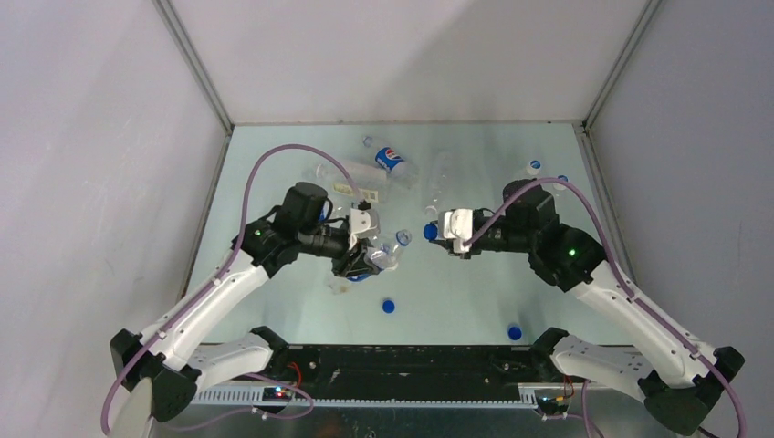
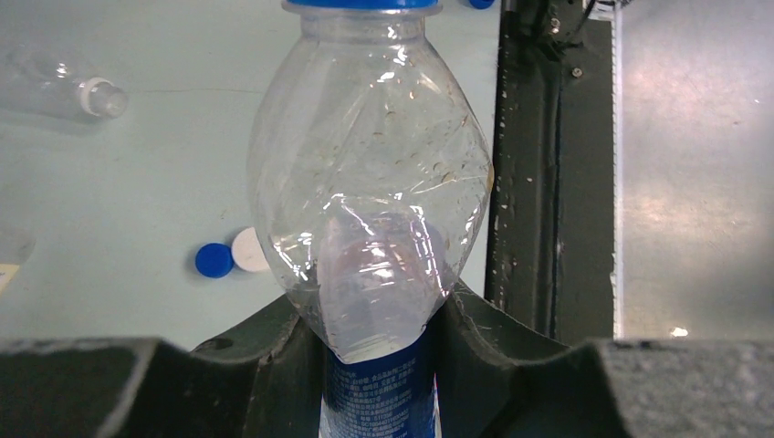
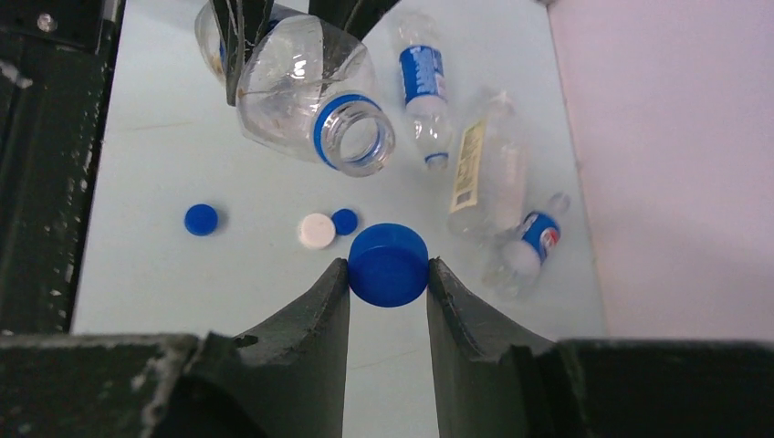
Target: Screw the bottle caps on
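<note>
My left gripper (image 1: 367, 251) is shut on a clear bottle (image 2: 370, 182) with a blue label, gripping its body. The bottle's open mouth (image 3: 356, 137) has a blue neck ring and points toward the right gripper. My right gripper (image 1: 436, 228) is shut on a blue cap (image 3: 388, 265), pinched between both fingertips. The cap sits a short way off the mouth and does not touch it. In the top view the cap (image 1: 429, 233) is just right of the bottle neck (image 1: 402, 239).
Loose caps lie on the table: a blue one (image 3: 201, 219), a white one (image 3: 317, 231) and another blue one (image 3: 344, 221). One more blue cap lies near the front (image 1: 389, 306) (image 1: 515, 332). Several bottles lie at the back, one with a blue logo label (image 1: 388, 161).
</note>
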`<state>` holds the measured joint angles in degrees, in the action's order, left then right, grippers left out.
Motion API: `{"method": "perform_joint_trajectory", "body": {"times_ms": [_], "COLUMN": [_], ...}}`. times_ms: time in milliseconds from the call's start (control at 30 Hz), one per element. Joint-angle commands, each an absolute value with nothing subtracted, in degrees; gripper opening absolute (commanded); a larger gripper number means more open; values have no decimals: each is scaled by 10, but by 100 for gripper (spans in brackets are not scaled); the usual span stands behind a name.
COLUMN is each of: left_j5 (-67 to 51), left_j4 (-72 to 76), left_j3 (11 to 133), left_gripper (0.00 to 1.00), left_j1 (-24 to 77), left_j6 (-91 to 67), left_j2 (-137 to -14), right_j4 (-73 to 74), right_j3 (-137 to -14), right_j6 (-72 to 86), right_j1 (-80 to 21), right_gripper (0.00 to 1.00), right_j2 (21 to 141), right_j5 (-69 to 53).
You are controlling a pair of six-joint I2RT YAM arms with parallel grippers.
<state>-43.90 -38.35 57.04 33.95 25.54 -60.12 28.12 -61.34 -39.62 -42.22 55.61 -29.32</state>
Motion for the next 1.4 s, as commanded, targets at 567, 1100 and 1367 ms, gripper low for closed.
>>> {"method": "perform_joint_trajectory", "body": {"times_ms": [567,1100,1367], "left_j5": [-426,-379,-360], "left_j4": [-451,-497,-497], "left_j3": [634,668,676], "left_gripper": [19,19,18], "left_j1": [386,416,428], "left_j6": [299,324,325], "left_j2": [-586,-586,-581], "right_j4": [329,429,443], "right_j3": [-691,-743,-753], "right_j6": [-694,-750,-755], "right_j1": [-394,-427,-442], "right_gripper": [0,0,0], "right_j2": [635,687,702], "right_j5": [-594,-558,-552]}}
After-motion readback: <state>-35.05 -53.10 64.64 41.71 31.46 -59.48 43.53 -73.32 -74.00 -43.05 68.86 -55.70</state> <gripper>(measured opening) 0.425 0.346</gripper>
